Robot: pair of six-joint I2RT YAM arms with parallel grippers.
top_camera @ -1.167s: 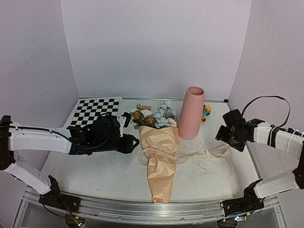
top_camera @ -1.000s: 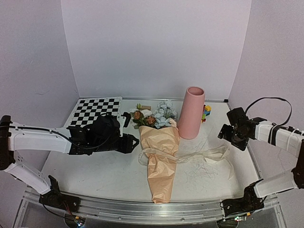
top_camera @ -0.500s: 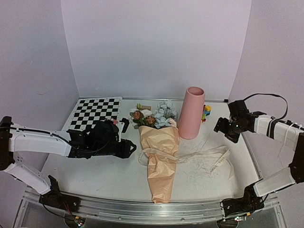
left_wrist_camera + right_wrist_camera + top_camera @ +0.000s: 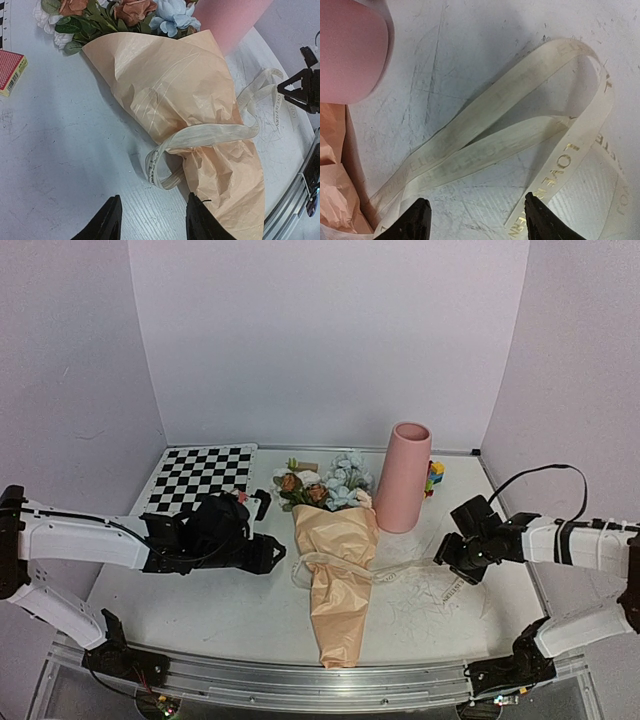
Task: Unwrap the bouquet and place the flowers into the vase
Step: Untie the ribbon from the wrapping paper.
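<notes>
The bouquet (image 4: 338,575) lies on the table in its peach paper cone (image 4: 175,95), tip toward the front edge. Its flowers (image 4: 325,483) point to the back. A cream ribbon (image 4: 200,135) still loops round the cone, and its loose tail (image 4: 520,135) trails right across the table. The pink vase (image 4: 405,478) stands upright just right of the blooms. My left gripper (image 4: 152,222) is open, low beside the cone's left edge, with nothing between its fingers. My right gripper (image 4: 477,220) hangs open just above the ribbon tail, gripping nothing.
A checkerboard (image 4: 200,472) lies at the back left. Coloured toy blocks (image 4: 435,478) sit behind the vase. A small red box (image 4: 11,72) lies left of the flowers. A metal rail (image 4: 320,680) runs along the front edge, with walls close on three sides.
My right arm swung away from the right wall and came down left to the ribbon tail, its jaws narrowing. My left gripper drew back slightly from the cone.
</notes>
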